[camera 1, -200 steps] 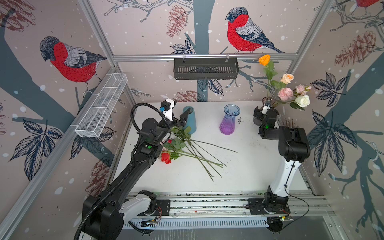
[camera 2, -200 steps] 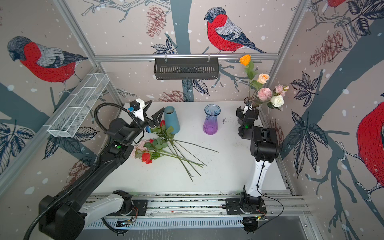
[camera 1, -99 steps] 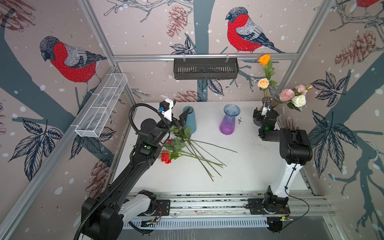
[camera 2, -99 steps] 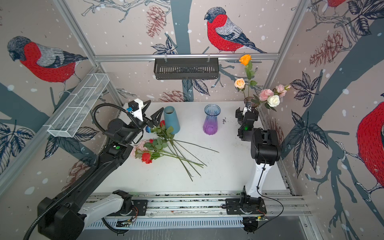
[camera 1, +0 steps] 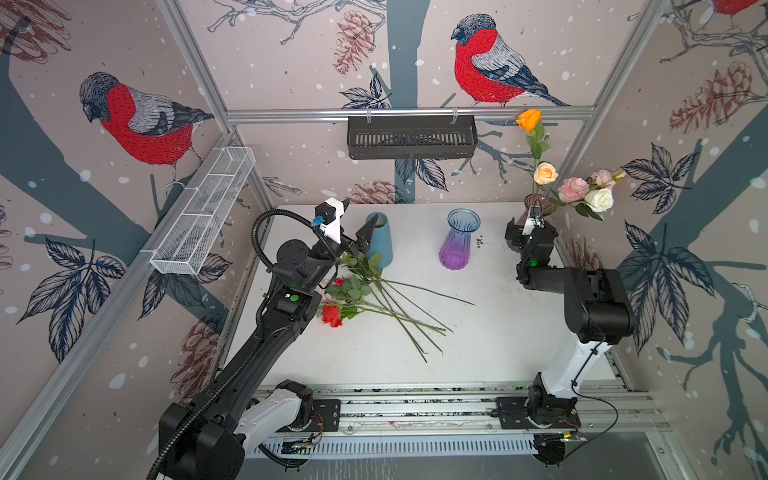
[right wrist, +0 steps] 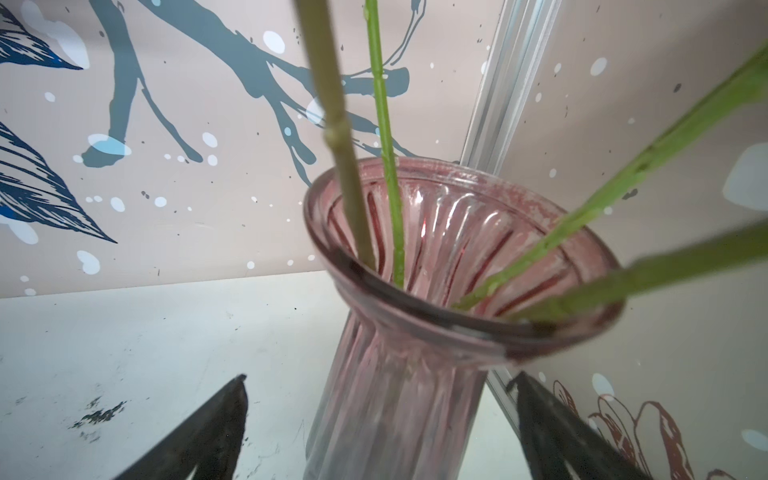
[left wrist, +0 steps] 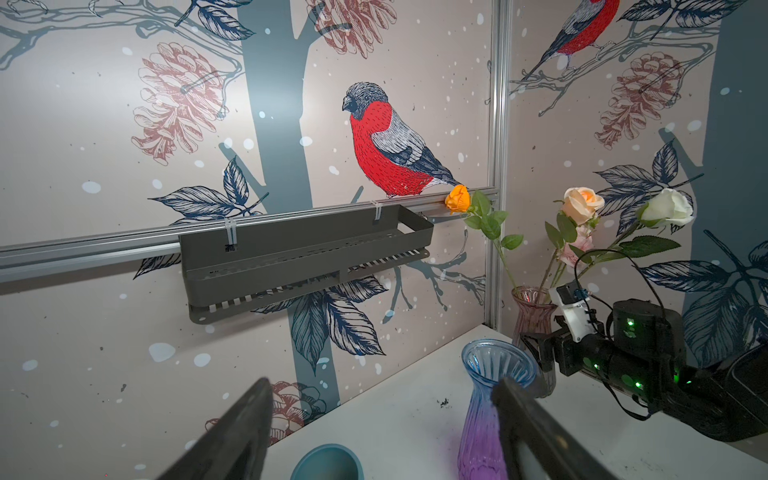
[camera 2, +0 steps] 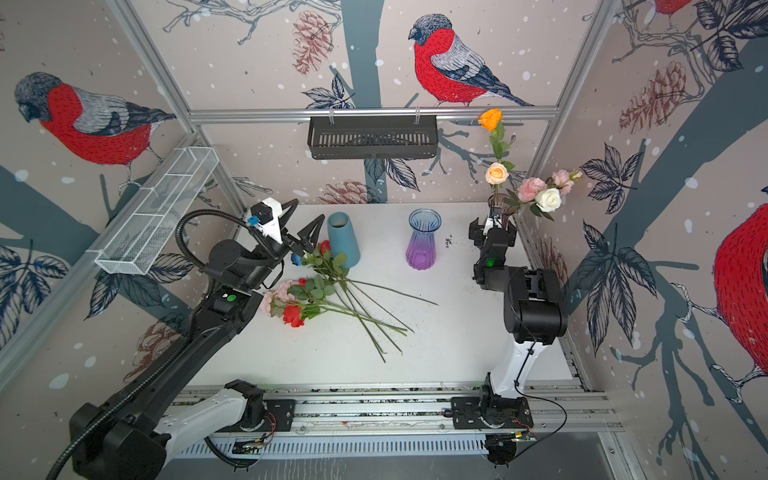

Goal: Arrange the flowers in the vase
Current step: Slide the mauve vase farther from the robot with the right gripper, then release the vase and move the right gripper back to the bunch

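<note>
Flowers [camera 2: 318, 293] lie near left gripper [camera 2: 308, 208] — jaws spread.

Walls: bird-and-pinecone wallpaper [camera 1: 141, 124] | frame: aluminium rails [camera 1: 407, 113] | back: black slotted shelf [camera 1: 411, 137] | left: white wire basket [camera 1: 203, 212] | tabletop [camera 1: 498, 340]: white, speckled

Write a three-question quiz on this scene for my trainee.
1. True or false: the right gripper is shut on a stem.
2. Which container holds flowers? A: pink vase. B: blue-purple vase. C: teal cup.
3. What colour is the tallest flower in it?
Key: 1 false, it is open; 2 A; 3 orange.
</note>
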